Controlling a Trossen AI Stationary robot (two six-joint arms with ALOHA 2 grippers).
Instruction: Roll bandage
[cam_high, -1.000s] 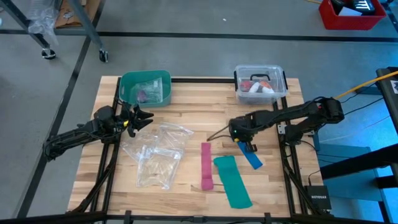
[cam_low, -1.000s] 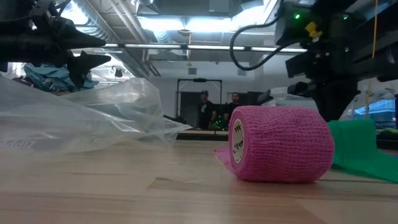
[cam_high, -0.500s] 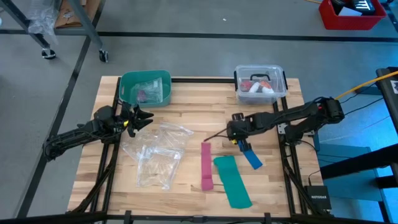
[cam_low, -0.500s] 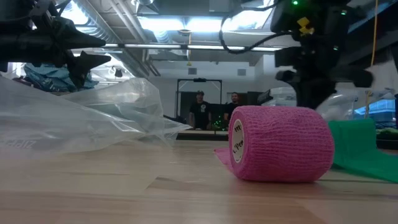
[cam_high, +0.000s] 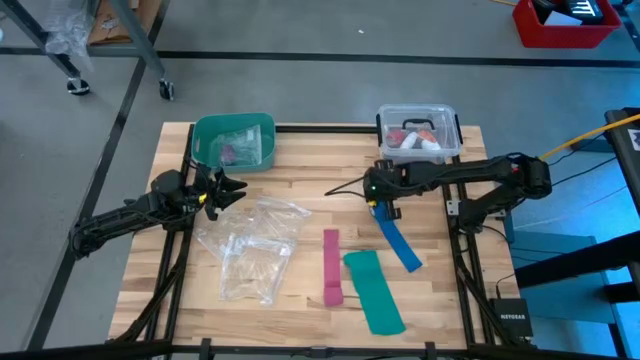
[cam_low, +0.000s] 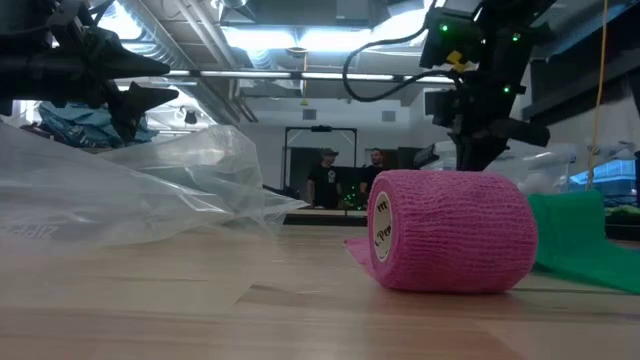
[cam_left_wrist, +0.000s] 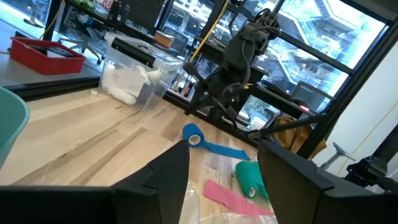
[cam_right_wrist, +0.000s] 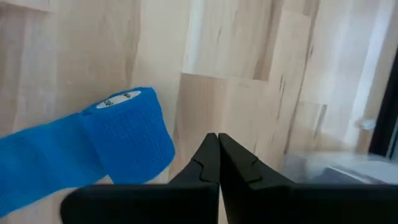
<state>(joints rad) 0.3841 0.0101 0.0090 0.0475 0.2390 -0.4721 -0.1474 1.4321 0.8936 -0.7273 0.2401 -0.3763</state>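
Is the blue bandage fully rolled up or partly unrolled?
Partly unrolled. The bandage shows a compact roll with a flat tail trailing across the table; the shut right gripper sits beside the roll.

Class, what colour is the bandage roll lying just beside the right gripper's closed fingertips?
Bright blue; the bandage roll shows best in the right wrist view.

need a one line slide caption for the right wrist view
Right tool, shut and empty, poised beside the partly unrolled blue bandage on the wooden table.

Three stretchy fabric bandages: one bright blue (cam_high: 397, 240), one pink (cam_high: 332, 266), one teal-green (cam_high: 374, 291). Two bins: teal plastic (cam_high: 207, 136), clear plastic (cam_high: 384, 146).
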